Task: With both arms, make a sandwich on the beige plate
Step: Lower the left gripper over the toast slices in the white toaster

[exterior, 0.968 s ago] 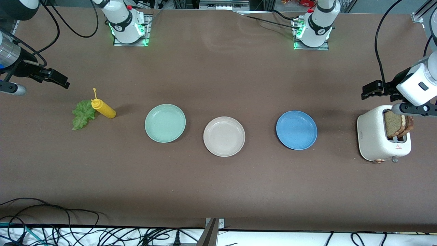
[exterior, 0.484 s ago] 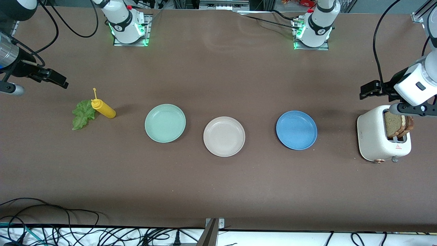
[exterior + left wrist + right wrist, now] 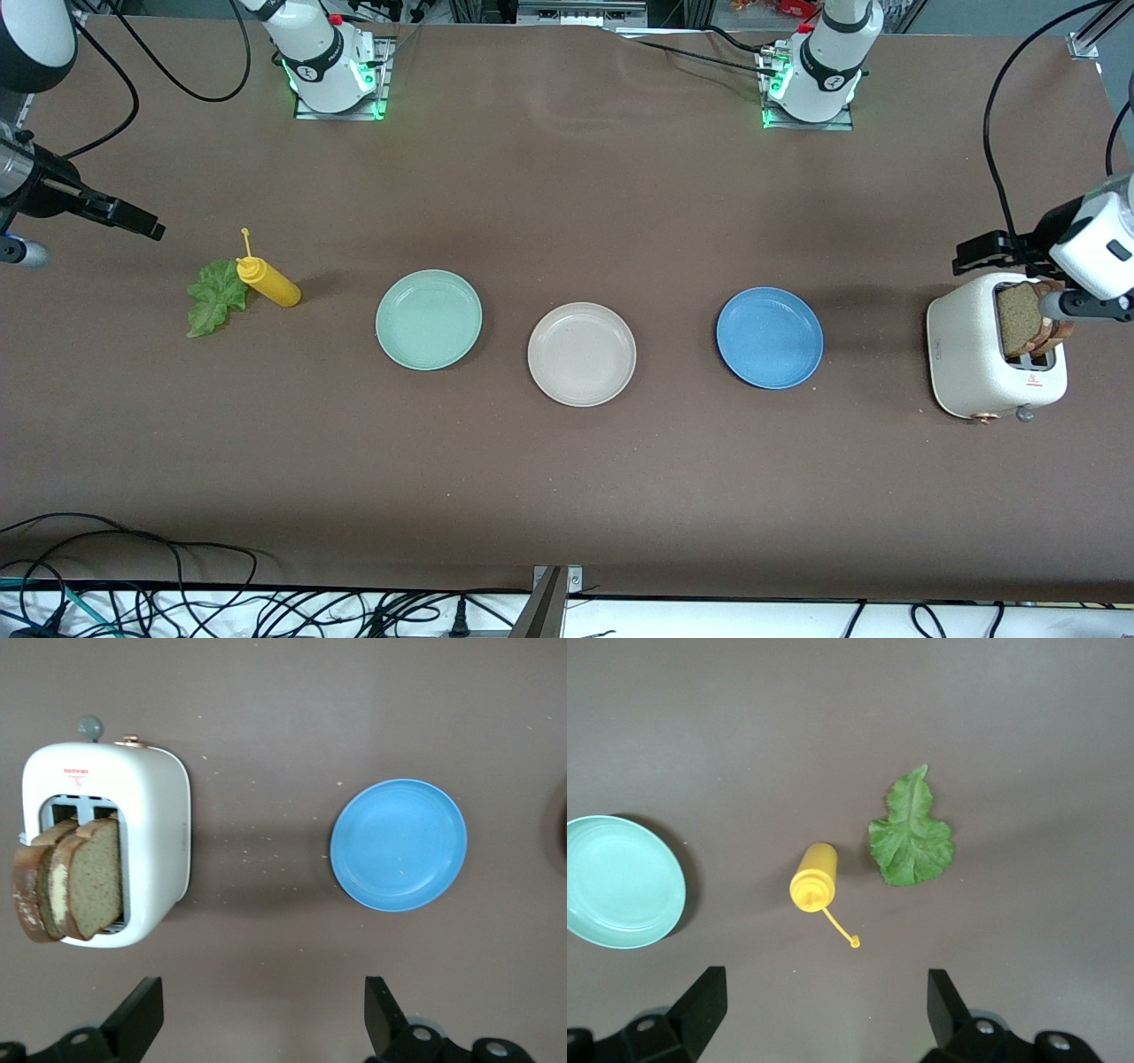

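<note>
At the right arm's end of the desk [image 3: 567, 496], the right claw [image 3: 133, 221] hangs in the air with its fingers spread wide and nothing between them, over bare desk near the lettuce leaf [image 3: 213, 299]. The leaf lies flat, close to the yellow squeeze bottle [image 3: 270, 282], which lies tipped on its side. Next along the row comes the mint green plate [image 3: 429, 319], then the beige plate [image 3: 581, 354] in the middle, slightly nearer to the front camera than its neighbours and with nothing on it. The blue plate [image 3: 769, 337] follows, apart from the beige one. At the left arm's end stands the white toaster [image 3: 974, 359], with two bread slices [image 3: 1028, 321] sticking up out of its slots, leaning together. The left claw [image 3: 983, 252] hovers over the toaster's edge toward the arms' bases, fingers released and wide apart, gripping nothing.
</note>
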Robot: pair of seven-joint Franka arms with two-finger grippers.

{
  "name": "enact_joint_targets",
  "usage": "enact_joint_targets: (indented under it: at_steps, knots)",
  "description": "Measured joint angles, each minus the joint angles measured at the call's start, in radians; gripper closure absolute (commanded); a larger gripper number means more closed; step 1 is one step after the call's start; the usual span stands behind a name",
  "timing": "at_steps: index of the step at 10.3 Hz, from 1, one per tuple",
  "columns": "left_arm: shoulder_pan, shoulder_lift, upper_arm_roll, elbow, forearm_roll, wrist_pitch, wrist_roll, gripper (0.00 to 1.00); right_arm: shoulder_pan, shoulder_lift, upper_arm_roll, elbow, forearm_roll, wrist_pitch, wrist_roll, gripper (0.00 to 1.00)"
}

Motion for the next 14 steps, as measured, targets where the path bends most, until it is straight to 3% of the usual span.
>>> enact_joint_targets:
  at_steps: [6,14]
  knots:
    - [0.115,0.130,0.003,-0.004,0.044,0.140,0.061,0.00,0.000,0.013,-0.006,-0.001,-0.001,0.002,-0.002,0.00]
    - [0.163,0.199,0.003,-0.004,0.045,0.203,0.201,0.00,0.001,0.013,-0.005,-0.003,-0.001,0.012,-0.002,0.00]
